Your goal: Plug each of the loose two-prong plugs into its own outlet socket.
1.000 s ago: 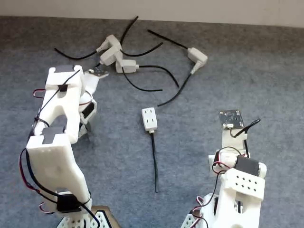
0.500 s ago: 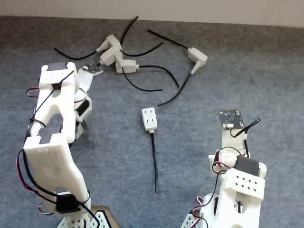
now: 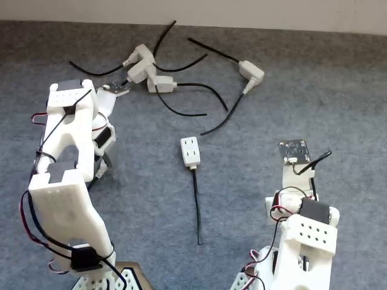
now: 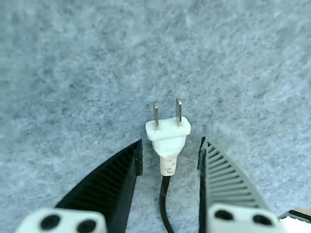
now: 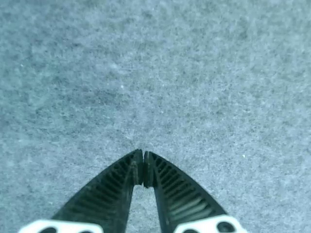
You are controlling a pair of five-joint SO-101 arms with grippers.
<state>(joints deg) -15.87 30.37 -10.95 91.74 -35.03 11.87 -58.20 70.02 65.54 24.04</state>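
A white two-prong plug (image 4: 168,133) lies on the grey carpet with its prongs pointing away from my left wrist and its black cord running back under it. My left gripper (image 4: 170,142) is open and straddles the plug, with a gap on each side. The left arm (image 3: 69,139) stands at the left of the table and covers that spot from above. The white outlet strip (image 3: 190,151) lies mid-table, its cord trailing toward the front. My right gripper (image 5: 144,154) is shut on nothing above bare carpet, under the right arm (image 3: 302,217) at the front right.
Three white outlet sockets with plugs (image 3: 145,71) already in them and tangled black cords lie in a cluster at the back left. Another socket with a plug (image 3: 251,71) already in it lies at the back right. Open carpet lies between the outlet strip and the right arm.
The left arm has swung a little to the left, and its wrist has shifted with it. The right arm, outlet strip and plugged-in sockets have kept still.
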